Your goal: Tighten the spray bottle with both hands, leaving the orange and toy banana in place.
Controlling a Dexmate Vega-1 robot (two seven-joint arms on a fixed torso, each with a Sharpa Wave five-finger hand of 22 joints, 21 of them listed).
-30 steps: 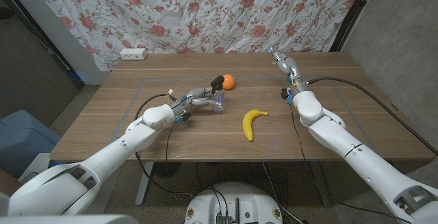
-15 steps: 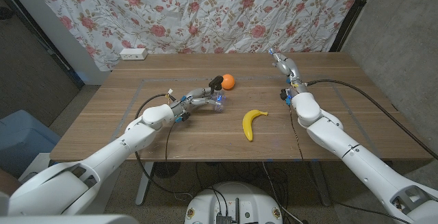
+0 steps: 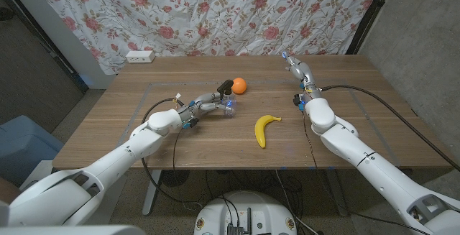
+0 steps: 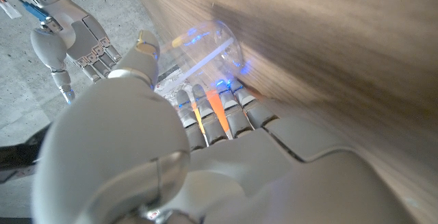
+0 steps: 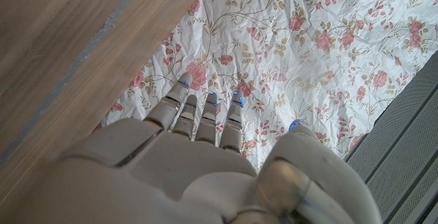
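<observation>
At the far left edge of the bench (image 3: 108,131) a white power strip (image 3: 139,56) lies in front of the flowered curtain (image 3: 215,12). The left arm reaches in from the near left, and its left hand (image 3: 208,104) is closed around the clear spray bottle (image 3: 229,106), which stands upright at the middle of the bench with its black nozzle on top. In the left wrist view the fingers (image 4: 219,111) wrap the transparent bottle body (image 4: 205,46) against the wood. Just beyond the bottle, toward the far side, sits the orange (image 3: 240,85), close to the bottle; whether they touch cannot be told. To the right and nearer lies the toy banana (image 3: 265,128), apart from the bottle. Further right, the right hand (image 3: 296,68) is raised over the far right part of the bench, holding nothing, its fingers (image 5: 198,114) stretched out straight and close together toward the curtain.
</observation>
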